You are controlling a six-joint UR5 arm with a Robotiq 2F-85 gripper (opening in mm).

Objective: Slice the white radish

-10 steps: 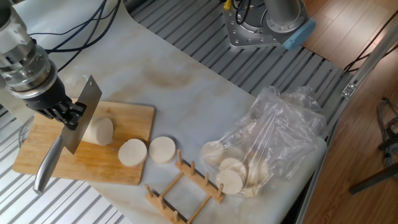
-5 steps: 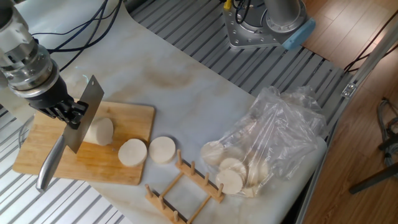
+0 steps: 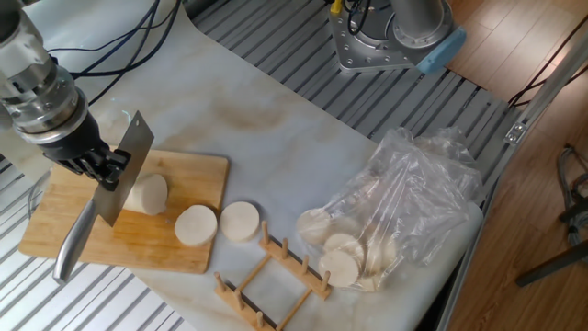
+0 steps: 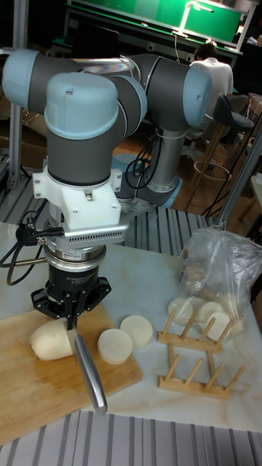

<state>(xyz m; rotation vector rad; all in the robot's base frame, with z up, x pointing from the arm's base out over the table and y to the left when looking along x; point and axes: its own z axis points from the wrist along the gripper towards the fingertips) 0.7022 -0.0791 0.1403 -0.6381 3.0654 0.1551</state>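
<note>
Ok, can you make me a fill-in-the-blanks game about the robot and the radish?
1. The gripper holds a ____.
2. The white radish lies on the wooden ____.
3. ____ cut slices lie loose beside the wooden rack.
4. More pale slices sit inside the clear plastic ____.

Missing words: knife; cutting board; Two; bag

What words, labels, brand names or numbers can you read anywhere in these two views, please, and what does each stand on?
None can be read.
The gripper body shows small white lettering.
The knife, the cutting board and the plastic bag carry no visible print.
The pale plate above the gripper has a row of small marks, too small to tell whether they are text.
</note>
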